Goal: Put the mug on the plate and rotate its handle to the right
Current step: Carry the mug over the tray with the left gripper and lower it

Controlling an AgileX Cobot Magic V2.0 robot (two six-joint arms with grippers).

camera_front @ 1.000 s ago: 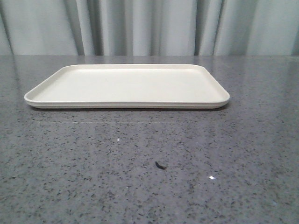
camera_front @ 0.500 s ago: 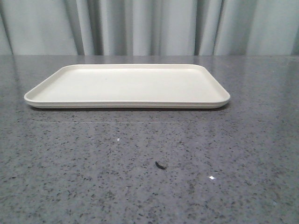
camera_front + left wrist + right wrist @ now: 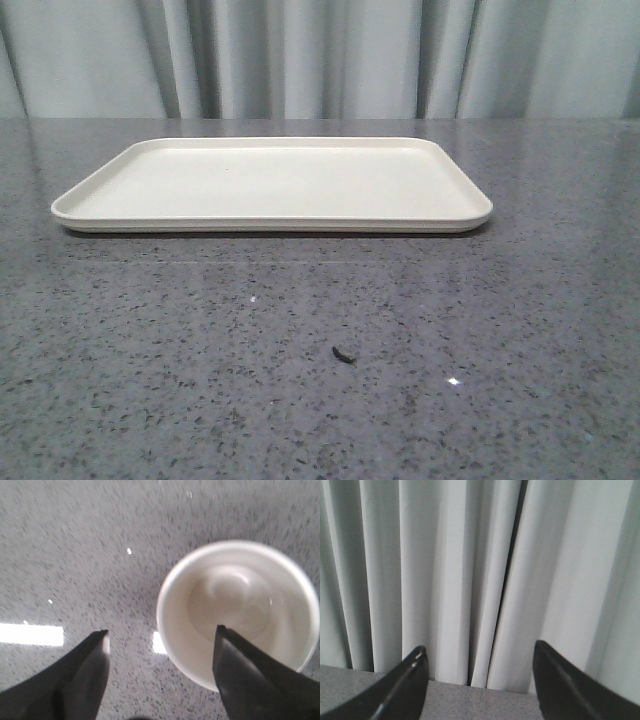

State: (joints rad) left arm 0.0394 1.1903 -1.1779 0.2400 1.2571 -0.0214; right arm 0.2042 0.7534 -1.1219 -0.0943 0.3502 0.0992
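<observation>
You are looking at a grey speckled stone table (image 3: 320,400) that is carrying everything. The cream plate (image 3: 272,222) is lying flat on its far half, a little left of centre. A small dark scrap (image 3: 344,354) is lying on the near part, well apart from the plate. The white mug (image 3: 238,611) is standing upright on this surface, seen from the left wrist.

A grey speckled stone worktop (image 3: 320,400) filled the foreground, glossy enough to catch small bright glints of light. Behind its far edge hung a pale grey curtain (image 3: 320,60) in long vertical folds, spanning the whole width.
</observation>
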